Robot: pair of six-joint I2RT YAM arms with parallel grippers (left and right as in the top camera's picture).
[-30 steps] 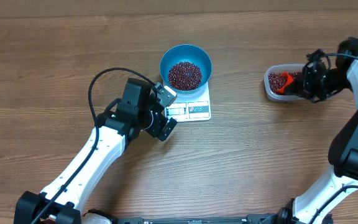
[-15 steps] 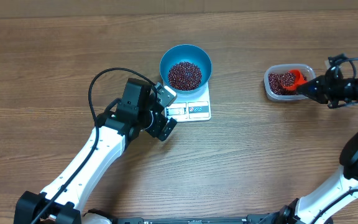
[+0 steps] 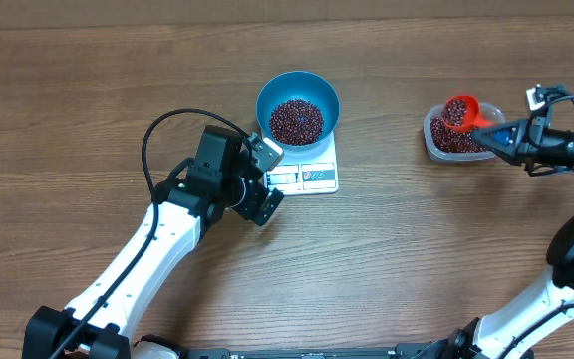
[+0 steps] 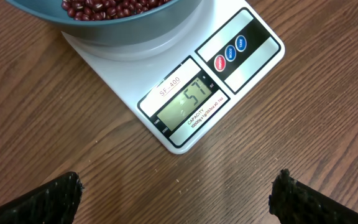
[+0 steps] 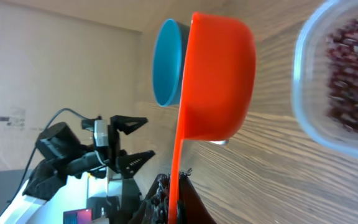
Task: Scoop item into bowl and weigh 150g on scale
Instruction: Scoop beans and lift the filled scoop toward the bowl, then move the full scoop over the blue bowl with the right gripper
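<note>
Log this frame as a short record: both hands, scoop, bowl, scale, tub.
left hand: open, empty, hovering by the display end of the scale
right hand: shut on the handle of the orange scoop
orange scoop: loaded with beans, above the far edge of the clear tub
blue bowl: sitting on the scale, a heap of beans inside
scale: display lit, appears to read 57
clear tub: more beans inside

Blue bowl [image 3: 297, 85] of beans [image 3: 296, 121] — atop white scale [image 3: 312, 178]
</note>
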